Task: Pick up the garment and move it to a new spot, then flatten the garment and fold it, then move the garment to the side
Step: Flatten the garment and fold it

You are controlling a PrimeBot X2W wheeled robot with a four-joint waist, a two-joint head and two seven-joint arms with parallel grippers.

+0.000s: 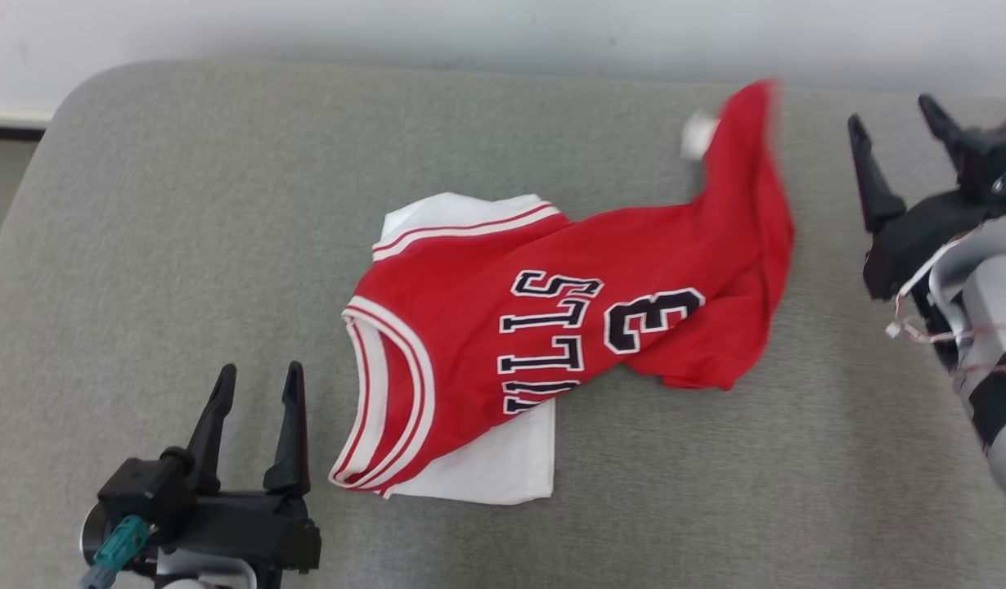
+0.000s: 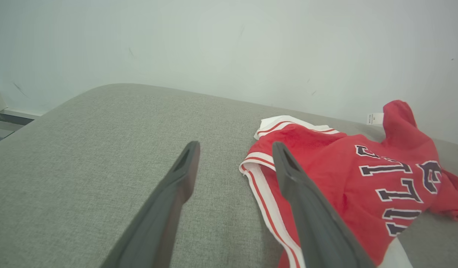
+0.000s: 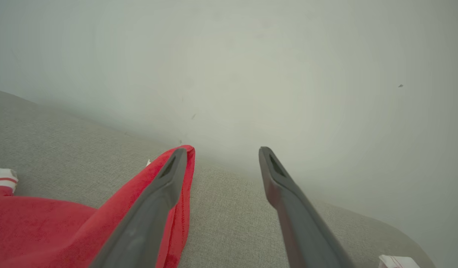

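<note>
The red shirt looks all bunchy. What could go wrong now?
1. The red shirt has a raised, blurred corner beside the open right gripper. In the right wrist view the cloth shows behind one finger, so it might snag and get dragged along.
2. The shirt is bunched up, with white fabric peeking out underneath, so folding it now would probably trap wrinkles.

Head view: down from above left claw (image 1: 261, 368) and right claw (image 1: 891, 109).
Wrist views: low, close, looking along each claw.
Shared: red jersey (image 1: 568, 327).
</note>
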